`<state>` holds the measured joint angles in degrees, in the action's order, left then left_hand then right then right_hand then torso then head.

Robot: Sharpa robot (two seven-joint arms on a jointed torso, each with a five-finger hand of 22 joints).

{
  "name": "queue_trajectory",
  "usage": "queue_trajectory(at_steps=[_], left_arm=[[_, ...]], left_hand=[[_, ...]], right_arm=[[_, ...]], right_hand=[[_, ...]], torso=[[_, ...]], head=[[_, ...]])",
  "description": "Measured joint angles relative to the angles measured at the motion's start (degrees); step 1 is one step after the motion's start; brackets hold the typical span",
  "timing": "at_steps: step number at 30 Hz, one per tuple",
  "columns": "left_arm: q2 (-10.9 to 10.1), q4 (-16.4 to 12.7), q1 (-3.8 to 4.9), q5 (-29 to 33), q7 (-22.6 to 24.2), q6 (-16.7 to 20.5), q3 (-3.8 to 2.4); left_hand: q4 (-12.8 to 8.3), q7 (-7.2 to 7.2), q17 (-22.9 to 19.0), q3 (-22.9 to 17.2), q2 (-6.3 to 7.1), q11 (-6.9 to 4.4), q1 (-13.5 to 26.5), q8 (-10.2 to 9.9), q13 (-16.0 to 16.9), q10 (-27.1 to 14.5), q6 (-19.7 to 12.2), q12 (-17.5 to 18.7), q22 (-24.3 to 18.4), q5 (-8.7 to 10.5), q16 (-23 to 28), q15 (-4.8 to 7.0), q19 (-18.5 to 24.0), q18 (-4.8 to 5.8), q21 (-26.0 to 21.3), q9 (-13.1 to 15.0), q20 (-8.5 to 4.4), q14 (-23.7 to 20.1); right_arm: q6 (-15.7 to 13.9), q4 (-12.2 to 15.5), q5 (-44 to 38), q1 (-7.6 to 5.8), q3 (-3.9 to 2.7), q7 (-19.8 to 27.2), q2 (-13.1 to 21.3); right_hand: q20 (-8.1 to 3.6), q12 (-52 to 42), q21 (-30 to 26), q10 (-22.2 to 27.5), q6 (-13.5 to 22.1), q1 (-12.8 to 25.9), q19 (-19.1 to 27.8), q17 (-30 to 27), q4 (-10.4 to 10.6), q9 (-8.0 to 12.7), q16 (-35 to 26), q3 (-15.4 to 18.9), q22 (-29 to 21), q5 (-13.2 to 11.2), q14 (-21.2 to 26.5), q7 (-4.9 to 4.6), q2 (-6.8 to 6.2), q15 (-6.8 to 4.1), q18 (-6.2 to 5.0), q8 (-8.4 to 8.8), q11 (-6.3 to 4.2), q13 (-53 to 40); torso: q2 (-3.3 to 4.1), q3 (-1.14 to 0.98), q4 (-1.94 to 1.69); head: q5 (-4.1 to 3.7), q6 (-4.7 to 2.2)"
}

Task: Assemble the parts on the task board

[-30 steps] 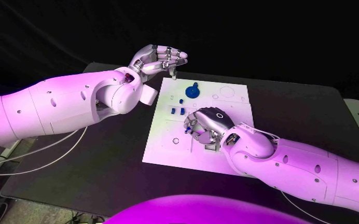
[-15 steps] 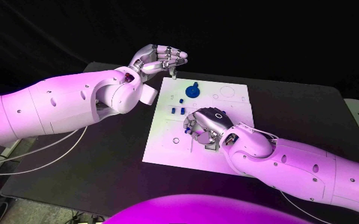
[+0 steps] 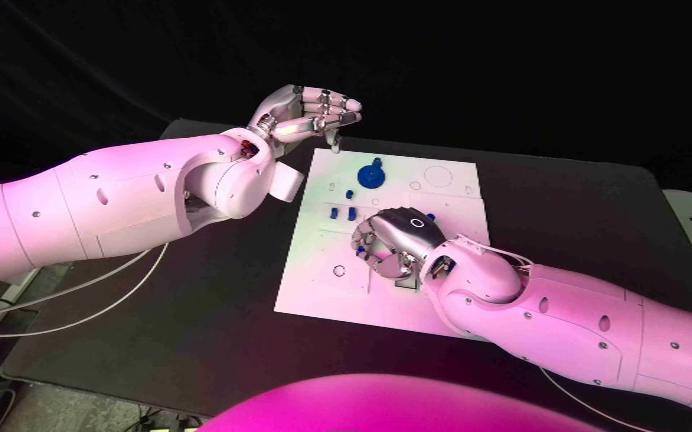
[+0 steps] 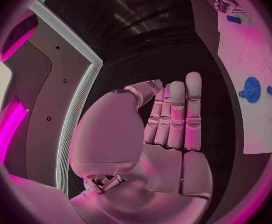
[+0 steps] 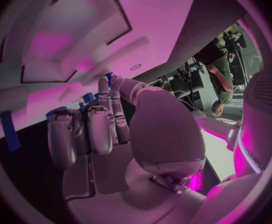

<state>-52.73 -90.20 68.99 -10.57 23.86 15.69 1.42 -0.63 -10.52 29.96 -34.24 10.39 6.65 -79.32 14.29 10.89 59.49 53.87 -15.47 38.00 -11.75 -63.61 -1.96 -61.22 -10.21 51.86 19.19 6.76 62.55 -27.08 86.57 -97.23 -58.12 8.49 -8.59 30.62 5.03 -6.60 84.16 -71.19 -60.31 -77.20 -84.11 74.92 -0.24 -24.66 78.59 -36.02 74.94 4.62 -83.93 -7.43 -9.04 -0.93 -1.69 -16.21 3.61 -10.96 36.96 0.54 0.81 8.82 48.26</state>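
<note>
The white task board (image 3: 450, 202) lies mid-table. A blue gear (image 3: 372, 176) sits near its far edge, also in the left wrist view as the blue gear (image 4: 252, 88). Small blue pegs (image 3: 342, 214) stand left of my right hand (image 3: 397, 242). That hand is held low over the board's middle with its fingers curled down over a blue part (image 3: 359, 248); whether it grips the part is hidden. Blue pieces (image 5: 86, 98) peek past its fingertips. My left hand (image 3: 310, 115) hovers above the board's far left corner, holding nothing, with one finger pointing down.
The board (image 4: 250, 59) lies beside the raised left hand. White cables (image 3: 87, 297) trail off the table's left side. A blue peg stands on the white board, and the dark table (image 3: 577, 212) stretches right of the board.
My right hand has crept slightly left over the blue part on the board. The left hand has stayed raised in the same spot.
</note>
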Motion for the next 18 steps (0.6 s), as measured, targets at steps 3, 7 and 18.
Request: queue_trajectory(at_steps=[3,7,18], left_arm=[[0.0,0.0,0.0,0.0,0.0,0.0,0.0],[0.0,0.0,0.0,0.0,-0.1,0.0,0.0],[-0.1,0.0,0.0,0.0,-0.2,0.0,0.0]], left_hand=[[0.0,0.0,0.0,0.0,0.0,0.0,0.0,0.0,0.0,0.0,0.0,0.0,0.0,0.0,0.0,0.0,0.0,0.0,0.0,0.0,0.0,0.0],[0.0,0.0,0.0,0.0,0.0,0.0,0.0,0.0,0.0,0.0,0.0,0.0,0.0,0.0,0.0,0.0,0.0,0.0,0.0,0.0,0.0,0.0],[0.0,-0.21,-0.2,0.0,0.0,0.22,0.0,0.0,-0.1,-0.2,-0.2,-0.3,-0.1,0.0,0.0,0.0,0.0,0.0,-0.3,-0.1,0.0,0.0]], right_arm=[[0.4,0.0,-0.3,0.03,0.05,-0.2,-0.1],[0.6,0.0,-0.6,0.03,0.1,-0.5,0.0],[-0.4,1.9,-1.2,0.15,0.25,-1.7,2.1]], right_hand=[[0.0,0.6,-0.5,1.4,1.7,0.8,0.0,0.0,0.2,0.1,0.0,0.2,0.0,-0.3,0.0,-0.64,-0.35,0.01,0.0,0.78,0.37,-0.2],[0.25,1.6,-1.3,3.0,3.7,2.6,0.2,0.0,0.8,1.1,0.0,0.8,0.0,0.8,0.0,-1.64,-1.45,0.64,0.0,2.36,1.38,0.3],[1.35,2.5,-6.0,7.0,5.4,3.4,0.1,-0.5,1.4,1.8,-1.8,1.1,0.0,0.9,0.0,-2.14,-3.05,1.45,-0.01,3.94,2.34,0.9]], torso=[[0.0,0.0,0.0],[0.0,0.0,0.0],[-0.04,-0.02,0.05]], head=[[-0.04,0.01],[-0.08,0.04],[-0.25,-0.04]])
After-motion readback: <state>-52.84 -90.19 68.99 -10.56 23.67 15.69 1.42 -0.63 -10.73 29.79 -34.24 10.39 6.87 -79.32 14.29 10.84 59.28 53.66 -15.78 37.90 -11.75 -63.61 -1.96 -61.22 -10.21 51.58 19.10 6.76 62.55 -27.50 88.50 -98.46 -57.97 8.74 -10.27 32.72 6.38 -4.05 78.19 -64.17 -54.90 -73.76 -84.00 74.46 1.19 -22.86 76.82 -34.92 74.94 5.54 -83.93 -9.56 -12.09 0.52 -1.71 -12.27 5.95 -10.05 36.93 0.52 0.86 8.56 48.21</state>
